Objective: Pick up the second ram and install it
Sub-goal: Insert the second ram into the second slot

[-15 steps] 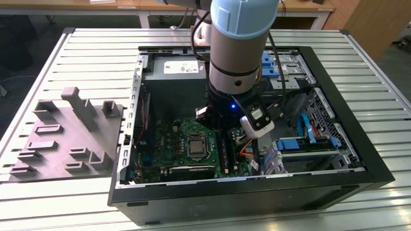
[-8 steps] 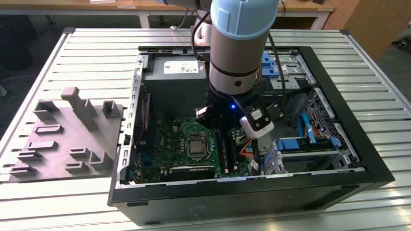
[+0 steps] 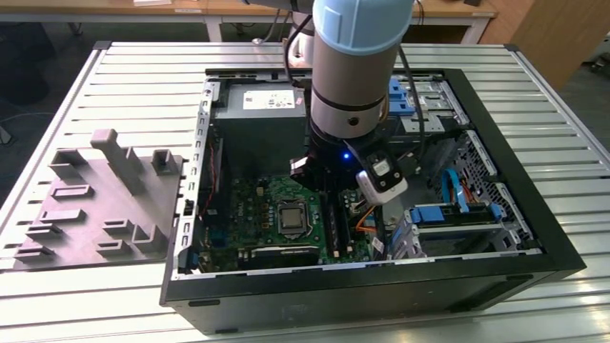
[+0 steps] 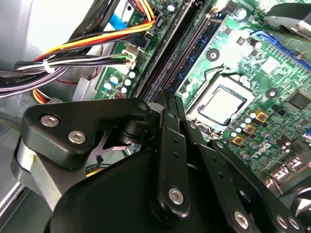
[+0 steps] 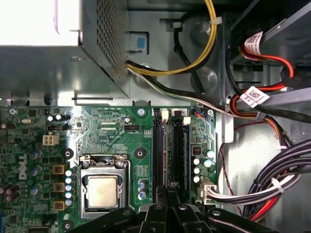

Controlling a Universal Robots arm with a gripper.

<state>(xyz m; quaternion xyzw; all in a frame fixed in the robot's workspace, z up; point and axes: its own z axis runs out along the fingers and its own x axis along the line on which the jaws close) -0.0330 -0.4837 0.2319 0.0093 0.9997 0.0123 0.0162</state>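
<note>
Small print on the white tags [image 5: 254, 96] of the red cables and on the power supply's sticker [image 3: 271, 99] cannot be read. A maker's mark is printed on the motherboard [image 5: 112, 126].

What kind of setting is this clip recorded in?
Probably a robotics lab or test bench for computer assembly: an open computer case lies on a slatted metal table, beside a grey moulded tray, with wooden workbenches behind.
</note>
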